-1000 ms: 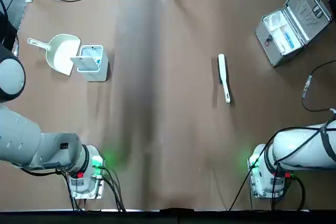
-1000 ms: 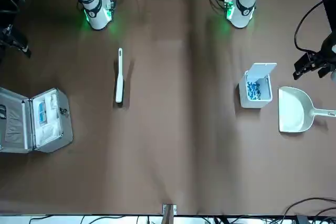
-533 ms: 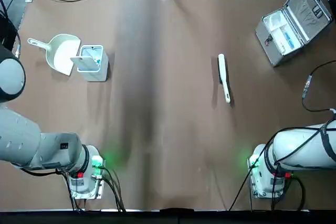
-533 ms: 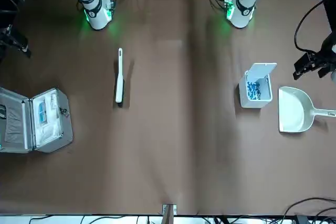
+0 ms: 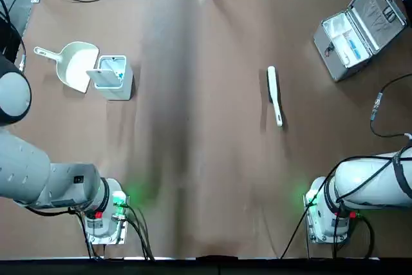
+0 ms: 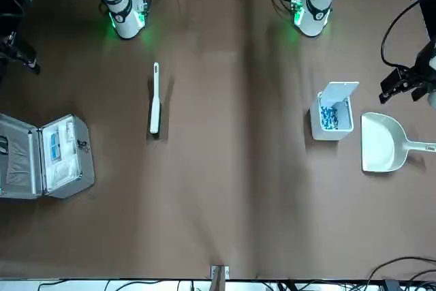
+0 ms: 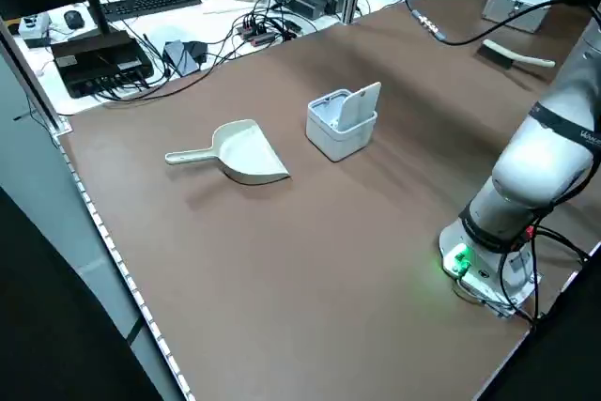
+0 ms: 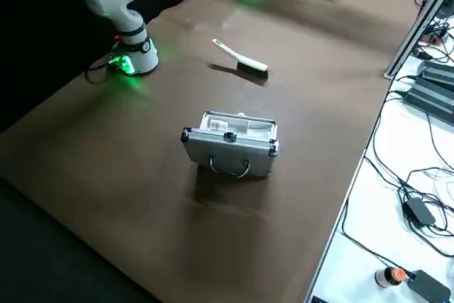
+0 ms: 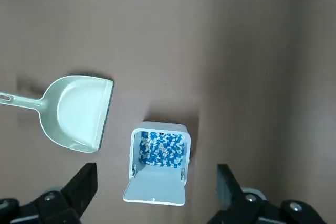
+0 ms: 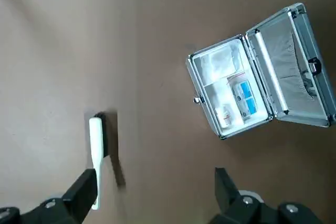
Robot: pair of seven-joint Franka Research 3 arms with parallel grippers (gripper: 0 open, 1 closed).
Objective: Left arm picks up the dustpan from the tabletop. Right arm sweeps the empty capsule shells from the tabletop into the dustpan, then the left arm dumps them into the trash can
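Observation:
The cream dustpan [image 5: 76, 66] lies flat on the table at the far left, its handle pointing away from the trash can [image 5: 112, 76] beside it. In the left wrist view the dustpan [image 9: 76, 113] and the trash can [image 9: 157, 163] lie far below. The can's lid is flipped open, and blue and white capsule shells [image 9: 159, 148] fill its inside. I see no shells on the tabletop. My left gripper [image 9: 156, 170] hangs open and empty high above the can. It also shows in the front view as the gripper at the right edge. My right gripper [image 10: 155, 179] is open and empty, high over the right half of the table.
A slim white brush [image 5: 275, 94] lies right of the table's middle. An open silver case [image 5: 360, 27] with small items inside stands at the far right corner. Black cables [image 5: 380, 111] hang by the right edge. Both arm bases [image 5: 103, 220] stand at the near edge.

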